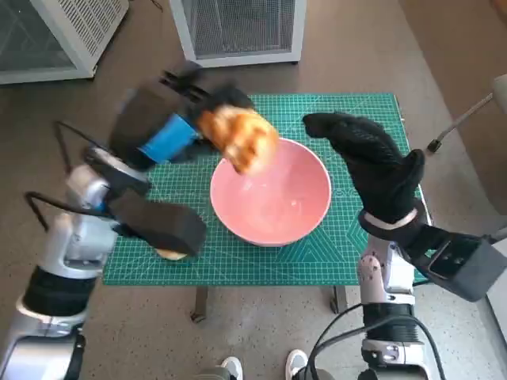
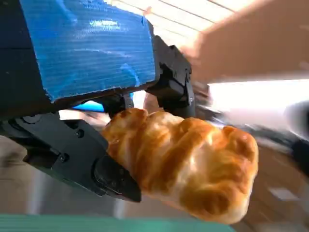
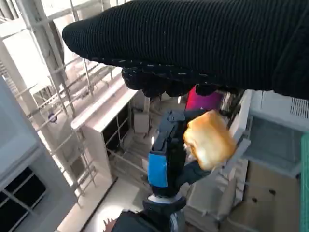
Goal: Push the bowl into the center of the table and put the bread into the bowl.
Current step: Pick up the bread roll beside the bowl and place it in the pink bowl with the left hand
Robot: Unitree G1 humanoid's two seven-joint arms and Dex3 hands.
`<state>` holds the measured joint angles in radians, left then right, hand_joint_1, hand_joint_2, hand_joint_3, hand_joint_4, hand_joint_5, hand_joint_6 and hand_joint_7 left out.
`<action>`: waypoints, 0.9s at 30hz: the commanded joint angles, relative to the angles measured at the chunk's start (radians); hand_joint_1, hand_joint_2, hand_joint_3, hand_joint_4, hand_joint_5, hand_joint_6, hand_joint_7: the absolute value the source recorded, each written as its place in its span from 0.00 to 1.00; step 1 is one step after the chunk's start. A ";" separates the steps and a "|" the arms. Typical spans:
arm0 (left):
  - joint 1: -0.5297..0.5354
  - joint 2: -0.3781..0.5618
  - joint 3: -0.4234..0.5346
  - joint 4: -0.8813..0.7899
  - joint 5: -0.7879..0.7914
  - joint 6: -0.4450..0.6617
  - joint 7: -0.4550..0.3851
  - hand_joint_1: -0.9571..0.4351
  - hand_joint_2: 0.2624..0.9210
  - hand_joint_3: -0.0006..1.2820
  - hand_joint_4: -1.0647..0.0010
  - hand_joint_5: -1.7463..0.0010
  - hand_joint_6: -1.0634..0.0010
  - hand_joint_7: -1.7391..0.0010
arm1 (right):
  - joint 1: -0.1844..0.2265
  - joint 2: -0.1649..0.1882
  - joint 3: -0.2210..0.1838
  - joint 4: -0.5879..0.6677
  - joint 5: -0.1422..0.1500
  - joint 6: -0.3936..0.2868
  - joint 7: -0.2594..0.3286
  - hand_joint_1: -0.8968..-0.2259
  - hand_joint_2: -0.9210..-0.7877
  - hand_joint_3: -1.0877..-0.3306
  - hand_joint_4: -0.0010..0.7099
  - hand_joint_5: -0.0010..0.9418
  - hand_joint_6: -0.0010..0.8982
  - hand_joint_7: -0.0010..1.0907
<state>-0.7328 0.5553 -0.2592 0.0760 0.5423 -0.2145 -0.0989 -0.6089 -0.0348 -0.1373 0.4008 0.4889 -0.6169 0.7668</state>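
Note:
A golden-brown bread roll hangs in the air over the left rim of the pink bowl, held by my left hand. The left wrist view shows the bread pinched between black fingers. In the right wrist view the bread and my left hand appear beyond the glove. The bowl sits near the middle of the green mat. My right hand hovers to the right of the bowl, fingers apart, holding nothing.
A second pale piece of bread lies on the mat's near left, partly under the black housing on my left wrist. White wire-fronted cabinets stand beyond the table. A person's shoes show below the table's front edge.

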 commanded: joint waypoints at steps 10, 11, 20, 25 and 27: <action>-0.018 -0.064 -0.076 0.192 0.059 -0.082 -0.034 0.69 1.00 0.07 0.35 0.33 0.47 0.30 | 0.038 -0.011 -0.001 -0.017 0.018 0.022 0.009 0.55 0.00 0.67 0.46 0.00 0.00 0.61; -0.020 -0.065 -0.079 0.205 0.062 -0.087 -0.035 0.69 1.00 0.07 0.35 0.33 0.47 0.30 | 0.040 -0.011 -0.001 -0.019 0.018 0.023 0.008 0.55 0.00 0.67 0.46 0.00 0.00 0.61; -0.014 -0.076 -0.102 0.238 0.065 -0.024 -0.153 0.69 1.00 0.13 0.45 0.28 0.52 0.25 | 0.047 -0.013 -0.008 -0.020 0.021 0.024 0.007 0.55 0.00 0.67 0.46 0.00 0.00 0.60; 0.010 -0.080 -0.098 0.161 0.055 0.108 -0.298 0.66 0.95 0.15 0.70 0.64 0.74 0.54 | 0.048 -0.010 -0.008 -0.020 0.018 0.021 0.003 0.55 0.00 0.68 0.46 0.00 0.00 0.60; 0.019 -0.076 -0.100 0.126 0.068 0.154 -0.340 0.63 0.96 0.09 0.73 0.81 0.76 0.69 | 0.048 -0.008 -0.008 -0.021 0.016 0.021 0.001 0.54 0.00 0.68 0.46 0.00 0.00 0.60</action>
<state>-0.7276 0.4801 -0.3562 0.2596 0.6133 -0.1140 -0.3818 -0.5849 -0.0443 -0.1426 0.3786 0.5076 -0.6015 0.7703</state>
